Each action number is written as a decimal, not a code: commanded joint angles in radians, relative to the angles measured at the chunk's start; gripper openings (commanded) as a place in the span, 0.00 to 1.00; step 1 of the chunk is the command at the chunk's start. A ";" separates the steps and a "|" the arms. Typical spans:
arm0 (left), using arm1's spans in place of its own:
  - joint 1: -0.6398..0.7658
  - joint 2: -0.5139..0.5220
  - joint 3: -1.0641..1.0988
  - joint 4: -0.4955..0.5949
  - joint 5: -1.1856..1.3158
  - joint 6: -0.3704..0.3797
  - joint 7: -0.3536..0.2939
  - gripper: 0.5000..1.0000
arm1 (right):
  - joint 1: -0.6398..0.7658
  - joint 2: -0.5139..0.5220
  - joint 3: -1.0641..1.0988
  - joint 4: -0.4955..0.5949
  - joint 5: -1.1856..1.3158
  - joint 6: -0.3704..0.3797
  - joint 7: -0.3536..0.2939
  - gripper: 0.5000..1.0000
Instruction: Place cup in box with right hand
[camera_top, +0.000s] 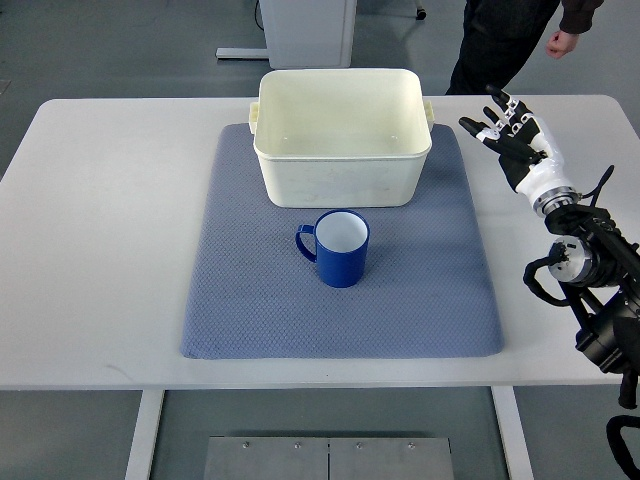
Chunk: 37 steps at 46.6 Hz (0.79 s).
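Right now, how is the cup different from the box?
The cup is dark blue outside and white inside; the box is cream all over. The cup is round and small; the box is rectangular and much bigger. The cup has one loop handle on its left; the box has small tabs at its ends. The cup stands nearer the robot, the box farther back. Both sit upright, open and empty on the mat.

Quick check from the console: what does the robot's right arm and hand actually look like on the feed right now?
The right hand has a white body with black fingers and a white wrist cuff. Behind it the right arm is black, built of chunky jointed segments with a silver ring at the wrist and thin black cables looping alongside. No left arm shows.
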 joint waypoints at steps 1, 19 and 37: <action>0.000 0.000 0.002 0.000 0.007 0.000 0.000 1.00 | 0.000 0.001 -0.001 0.000 0.000 0.000 0.000 1.00; -0.008 0.000 0.000 0.000 0.007 0.000 -0.002 1.00 | -0.002 0.001 0.001 0.000 0.000 0.000 0.000 1.00; 0.003 0.000 0.000 0.000 0.007 0.000 -0.002 1.00 | -0.002 -0.007 -0.001 0.002 0.000 0.000 0.008 1.00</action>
